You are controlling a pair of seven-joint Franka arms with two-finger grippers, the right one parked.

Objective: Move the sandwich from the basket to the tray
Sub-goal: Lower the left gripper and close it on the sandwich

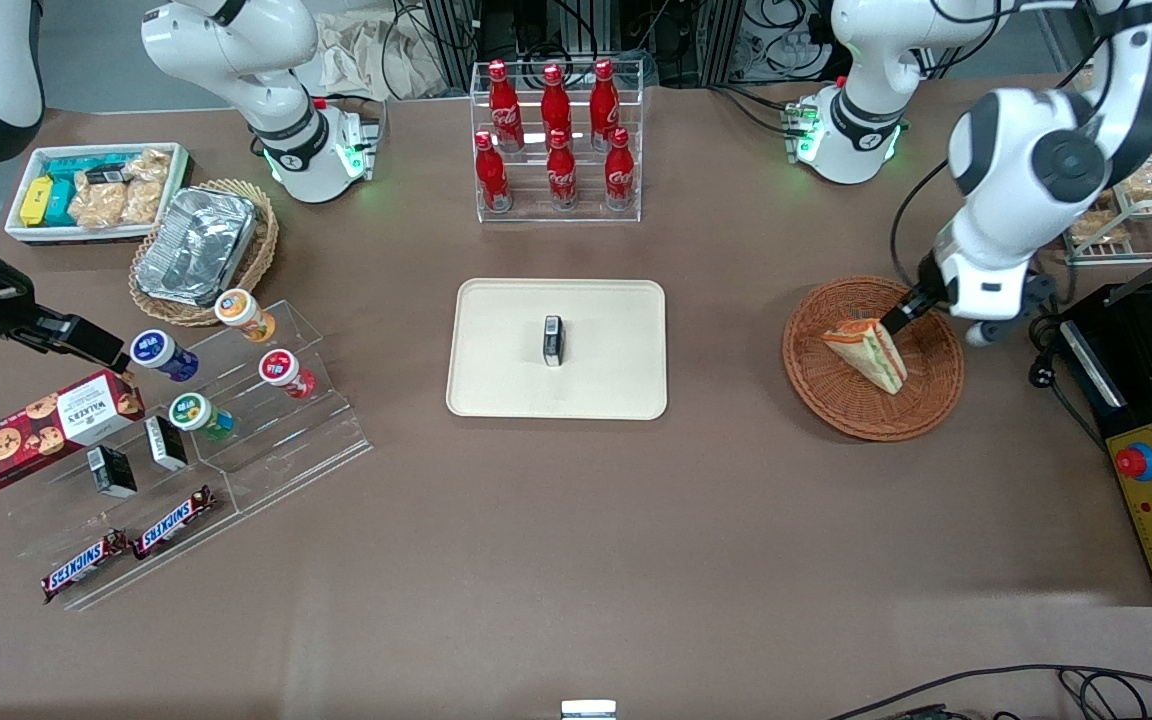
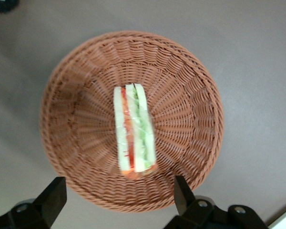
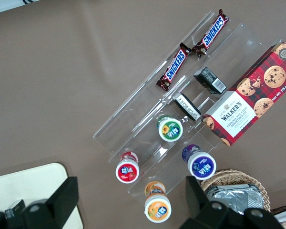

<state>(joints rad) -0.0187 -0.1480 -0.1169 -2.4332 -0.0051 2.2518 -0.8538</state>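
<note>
The gripper (image 2: 117, 198) hung above the basket (image 2: 76, 157), its fingers wide apart, but the wrist picture's edge cut off everything above the fingertips (image 2: 55, 195). From the front, the arm hid part of the basket's rim (image 1: 946, 325), and the small dark item on the tray (image 1: 496, 390) was too small to identify.

Table (image 1: 556, 560) with tray (image 1: 496, 390), basket (image 1: 816, 385).

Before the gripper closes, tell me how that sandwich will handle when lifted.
The sandwich looks soft, so a hard squeeze would probably crush the bread. Its clear wrap may be slippery. Standing on edge in the basket, it could tip if nudged. The gripper hovers open above it.
</note>
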